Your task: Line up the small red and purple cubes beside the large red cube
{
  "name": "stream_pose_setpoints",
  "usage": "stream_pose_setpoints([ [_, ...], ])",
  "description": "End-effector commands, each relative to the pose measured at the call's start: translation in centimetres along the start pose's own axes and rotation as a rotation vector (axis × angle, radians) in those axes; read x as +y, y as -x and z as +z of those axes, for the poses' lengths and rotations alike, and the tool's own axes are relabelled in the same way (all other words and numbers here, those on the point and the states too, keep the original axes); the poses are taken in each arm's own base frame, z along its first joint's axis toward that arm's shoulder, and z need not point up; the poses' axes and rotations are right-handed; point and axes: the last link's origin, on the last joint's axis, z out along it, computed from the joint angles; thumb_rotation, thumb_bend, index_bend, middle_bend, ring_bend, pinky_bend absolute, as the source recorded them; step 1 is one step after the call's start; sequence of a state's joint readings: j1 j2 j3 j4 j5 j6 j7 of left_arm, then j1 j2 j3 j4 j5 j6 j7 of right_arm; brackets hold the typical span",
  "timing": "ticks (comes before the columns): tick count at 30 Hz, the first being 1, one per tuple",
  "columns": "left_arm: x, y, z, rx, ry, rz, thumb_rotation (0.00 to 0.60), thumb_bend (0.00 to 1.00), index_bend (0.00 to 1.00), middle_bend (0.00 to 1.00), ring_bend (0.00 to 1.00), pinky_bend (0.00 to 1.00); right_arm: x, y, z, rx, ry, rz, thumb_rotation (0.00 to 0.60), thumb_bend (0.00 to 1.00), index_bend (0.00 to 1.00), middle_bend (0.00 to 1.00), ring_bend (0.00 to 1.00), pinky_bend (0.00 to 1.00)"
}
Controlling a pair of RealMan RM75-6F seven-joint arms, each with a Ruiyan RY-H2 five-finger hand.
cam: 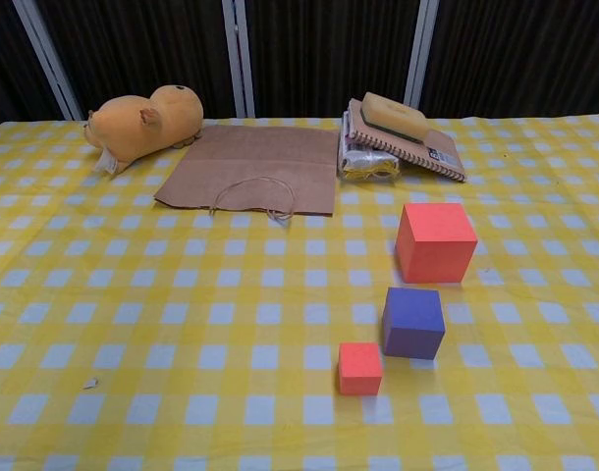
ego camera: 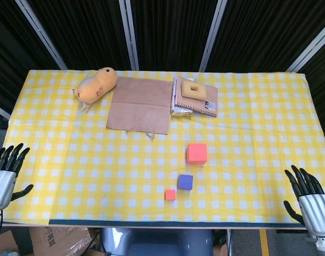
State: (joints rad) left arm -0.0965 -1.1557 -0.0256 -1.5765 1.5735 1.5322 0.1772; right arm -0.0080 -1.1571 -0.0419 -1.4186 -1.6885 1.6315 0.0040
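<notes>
The large red cube (ego camera: 196,153) (cam: 434,241) stands right of the table's middle. Just in front of it and slightly left sits the purple cube (ego camera: 185,182) (cam: 413,323), and the small red cube (ego camera: 170,194) (cam: 359,368) is nearer still and further left. The three form a slanted row with small gaps between them. My left hand (ego camera: 5,176) hangs off the table's left edge with fingers apart, holding nothing. My right hand (ego camera: 310,200) is off the near right corner, fingers spread and empty. Neither hand shows in the chest view.
A yellow checked cloth (ego camera: 72,160) covers the table. At the back lie an orange plush animal (ego camera: 96,85) (cam: 142,123), a flat brown paper bag (ego camera: 141,104) (cam: 250,167), and a spiral notebook (ego camera: 197,98) (cam: 417,147) with a tan block (ego camera: 193,89) on top.
</notes>
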Motion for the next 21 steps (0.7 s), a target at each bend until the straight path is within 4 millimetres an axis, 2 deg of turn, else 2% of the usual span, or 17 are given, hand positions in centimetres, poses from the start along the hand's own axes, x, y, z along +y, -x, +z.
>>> stream_pose_setpoints([
  [1,0.00,0.00,0.00,0.000,0.000,0.000,0.600,0.02,0.00,0.00,0.00,0.00,0.01,0.15,0.06,-0.006,0.000,-0.002,0.600,0.38,0.00,0.00,0.00,0.14],
  [21,0.00,0.00,0.00,0.000,0.000,0.000,0.600,0.02,0.00,0.00,0.00,0.00,0.13,0.26,-0.04,-0.021,0.021,0.001,0.600,0.38,0.00,0.00,0.00,0.14],
])
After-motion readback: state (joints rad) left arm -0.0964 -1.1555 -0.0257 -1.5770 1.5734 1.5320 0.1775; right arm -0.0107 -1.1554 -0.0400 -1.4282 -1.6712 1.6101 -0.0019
